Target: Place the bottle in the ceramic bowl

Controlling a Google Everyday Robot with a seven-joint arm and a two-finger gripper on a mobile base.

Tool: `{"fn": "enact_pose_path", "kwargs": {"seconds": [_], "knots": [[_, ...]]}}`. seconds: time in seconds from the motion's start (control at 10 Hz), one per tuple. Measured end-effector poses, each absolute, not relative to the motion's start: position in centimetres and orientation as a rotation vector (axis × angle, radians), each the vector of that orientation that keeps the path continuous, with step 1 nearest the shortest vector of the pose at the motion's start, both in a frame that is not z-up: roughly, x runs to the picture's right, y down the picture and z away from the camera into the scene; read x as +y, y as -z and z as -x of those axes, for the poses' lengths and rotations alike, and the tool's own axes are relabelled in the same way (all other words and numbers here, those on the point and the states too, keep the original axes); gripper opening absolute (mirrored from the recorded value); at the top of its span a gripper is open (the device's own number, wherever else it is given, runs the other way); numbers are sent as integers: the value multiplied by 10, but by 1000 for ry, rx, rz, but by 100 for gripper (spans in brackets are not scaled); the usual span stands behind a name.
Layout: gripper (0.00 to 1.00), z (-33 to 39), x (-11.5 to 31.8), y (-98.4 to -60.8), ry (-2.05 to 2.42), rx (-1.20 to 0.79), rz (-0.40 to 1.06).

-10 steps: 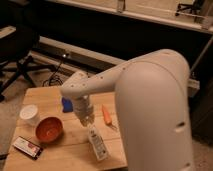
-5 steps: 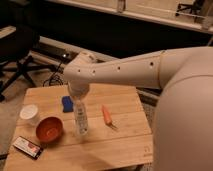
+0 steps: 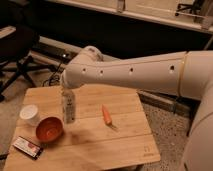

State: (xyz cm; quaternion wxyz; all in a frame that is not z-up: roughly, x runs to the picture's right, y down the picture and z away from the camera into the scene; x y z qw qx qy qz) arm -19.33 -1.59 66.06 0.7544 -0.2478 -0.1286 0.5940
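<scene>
The clear bottle (image 3: 69,109) hangs upright with its neck up in my gripper (image 3: 65,94), which is shut on its top. It is held above the wooden table (image 3: 115,142), just right of and behind the orange-red ceramic bowl (image 3: 49,129). The bowl sits near the table's front left and nothing shows inside it. My large white arm reaches in from the right and hides most of the gripper.
A white cup (image 3: 29,114) stands left of the bowl. An orange carrot (image 3: 106,115) lies at the table's middle. A dark flat packet (image 3: 27,147) lies at the front left corner. A chair base stands on the floor at the far left.
The arm has swung left and lifted the bottle with it, from the table's front middle to a spot beside the bowl. The bowl, cup and carrot have not moved.
</scene>
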Motion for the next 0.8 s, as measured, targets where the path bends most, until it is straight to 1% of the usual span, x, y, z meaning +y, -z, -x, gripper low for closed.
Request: {"fn": "enact_pose_path", "kwargs": {"seconds": [0.4,0.8], "knots": [[0,247,-1,-662,-1228,-352,616],[0,300,12,-672,-1097,-416,608]]}}
